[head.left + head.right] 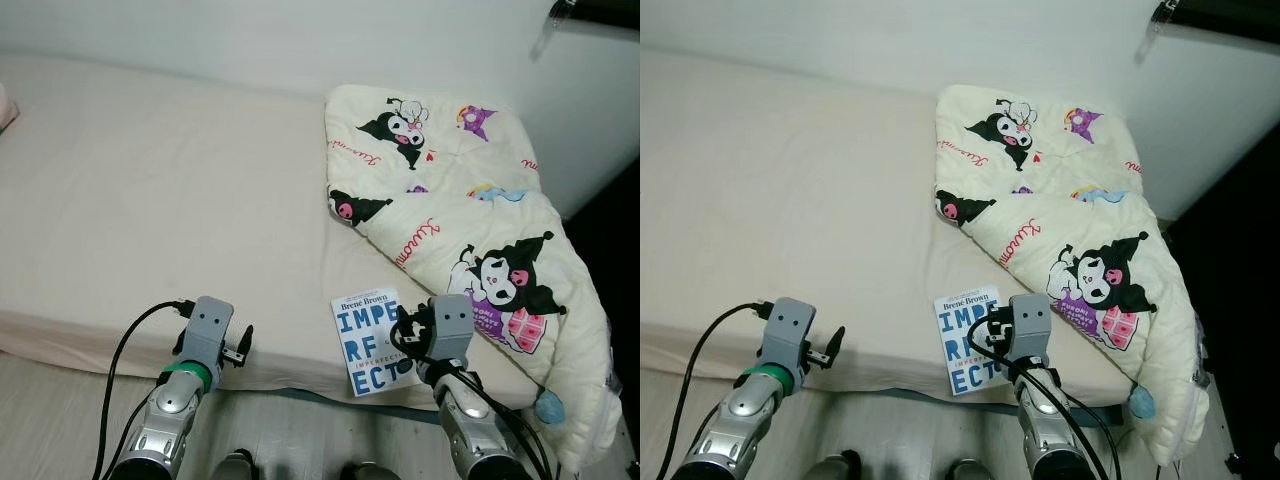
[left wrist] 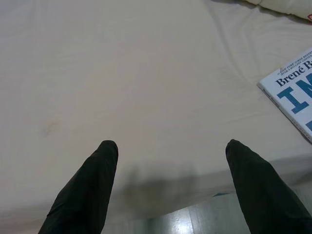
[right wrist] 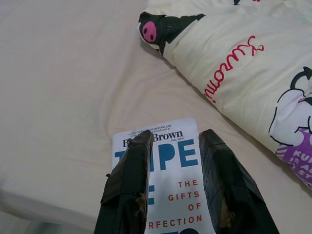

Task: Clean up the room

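My right gripper (image 3: pixel 175 141) hovers over the book (image 1: pixel 368 343) at the bed (image 1: pixel 150 220) edge, fingers apart to grasp; my left gripper (image 2: pixel 168 151) waits, fingers apart.

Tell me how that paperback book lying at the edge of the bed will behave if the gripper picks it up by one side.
The paperback book looks thin and soft-covered, so gripped by one side it will probably droop or fan open. Its cover seems glossy, so it may slip between the right gripper fingers. Lying flat on the soft mattress, it likely slides rather than tips if pushed.
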Tool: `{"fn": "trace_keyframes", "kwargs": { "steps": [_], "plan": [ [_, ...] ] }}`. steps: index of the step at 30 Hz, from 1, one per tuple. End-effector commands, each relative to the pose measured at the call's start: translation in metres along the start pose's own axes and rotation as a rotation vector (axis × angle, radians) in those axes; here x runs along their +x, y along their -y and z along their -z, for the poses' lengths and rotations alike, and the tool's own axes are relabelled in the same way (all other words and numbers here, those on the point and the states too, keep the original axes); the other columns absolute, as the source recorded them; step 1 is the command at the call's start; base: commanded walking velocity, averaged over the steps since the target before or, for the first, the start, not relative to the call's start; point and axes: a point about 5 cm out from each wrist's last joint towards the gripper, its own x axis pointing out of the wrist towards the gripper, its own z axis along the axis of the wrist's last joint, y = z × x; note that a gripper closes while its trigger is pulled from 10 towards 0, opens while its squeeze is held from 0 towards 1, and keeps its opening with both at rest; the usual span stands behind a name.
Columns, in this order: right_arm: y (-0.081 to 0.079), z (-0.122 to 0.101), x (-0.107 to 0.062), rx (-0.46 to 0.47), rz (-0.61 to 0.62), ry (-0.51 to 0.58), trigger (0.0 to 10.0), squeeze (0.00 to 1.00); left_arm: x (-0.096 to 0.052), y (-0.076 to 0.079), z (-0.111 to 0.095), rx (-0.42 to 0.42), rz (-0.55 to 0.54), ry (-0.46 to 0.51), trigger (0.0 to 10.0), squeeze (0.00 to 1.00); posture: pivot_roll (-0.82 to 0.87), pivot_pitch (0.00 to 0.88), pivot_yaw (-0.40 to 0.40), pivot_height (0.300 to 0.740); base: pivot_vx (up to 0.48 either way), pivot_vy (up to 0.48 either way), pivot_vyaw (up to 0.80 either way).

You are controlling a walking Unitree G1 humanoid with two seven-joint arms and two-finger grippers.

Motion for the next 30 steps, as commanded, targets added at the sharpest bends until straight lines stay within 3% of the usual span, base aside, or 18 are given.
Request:
{"fn": "trace_keyframes", "kwargs": {
  "steps": [1, 30],
  "plan": [
    [0.0021, 0.0078, -0.0048, 0.004, 0.012, -0.028, 10.0, 0.00, -0.0023, 0.0049, 0.0091, 0.004, 0.019, -0.034, 10.0, 0.00, 0.05, 0.117, -0.022, 0.740, 0.000, 0.000, 0.00],
    [-0.0024, 0.0028, -0.0002, 0.015, 0.002, -0.003, 10.0, 0.00, -0.0004, 0.0073, 0.0000, -0.002, 0.017, -0.001, 10.0, 0.00, 0.06, 0.109, -0.015, 0.740, 0.000, 0.000, 0.00]
  ]
}}
